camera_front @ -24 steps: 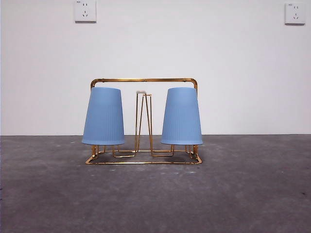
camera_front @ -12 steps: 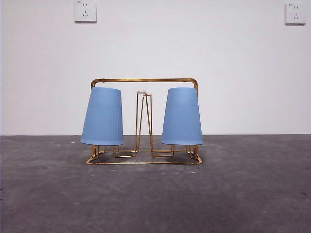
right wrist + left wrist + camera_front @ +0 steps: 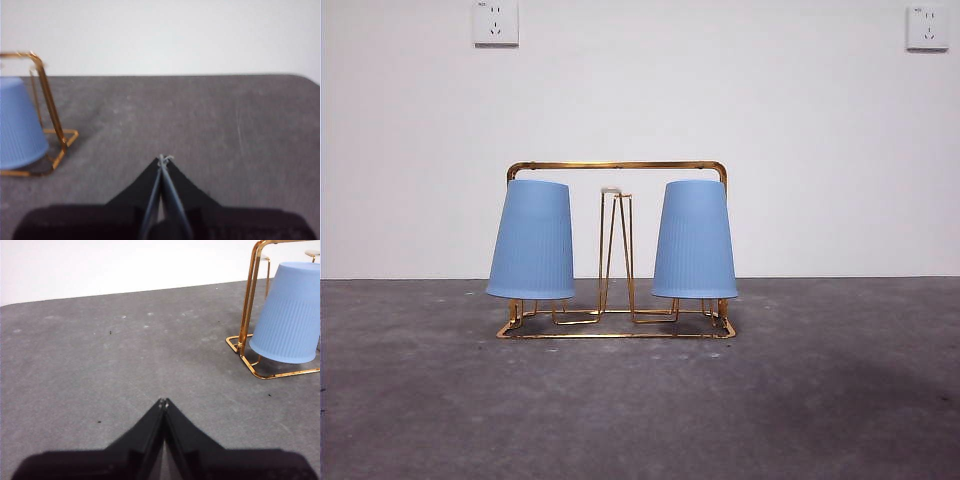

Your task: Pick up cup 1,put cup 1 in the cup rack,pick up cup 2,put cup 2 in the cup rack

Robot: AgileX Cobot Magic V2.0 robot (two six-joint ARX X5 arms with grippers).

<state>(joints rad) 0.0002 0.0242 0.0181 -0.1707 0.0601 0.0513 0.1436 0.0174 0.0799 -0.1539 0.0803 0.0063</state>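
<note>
The gold wire cup rack (image 3: pixel 616 166) stands mid-table. Two ribbed blue cups hang upside down on its pegs: one on the left side (image 3: pixel 531 240), one on the right side (image 3: pixel 694 240). The left wrist view shows one inverted cup (image 3: pixel 290 314) on the rack (image 3: pixel 248 305), well away from my left gripper (image 3: pixel 163 402), which is shut and empty over bare table. In the right wrist view a cup (image 3: pixel 17 125) sits in the rack (image 3: pixel 50 107), and my right gripper (image 3: pixel 164 159) is shut and empty, off to the side. Neither gripper shows in the front view.
The table is a dark grey surface (image 3: pixel 820 400) against a white wall with two power sockets (image 3: pixel 495 22) high up. A free hairpin peg (image 3: pixel 616 250) rises in the rack's middle between the cups.
The left cup swayed slightly on its peg and has nearly settled. My right gripper moved lower.
</note>
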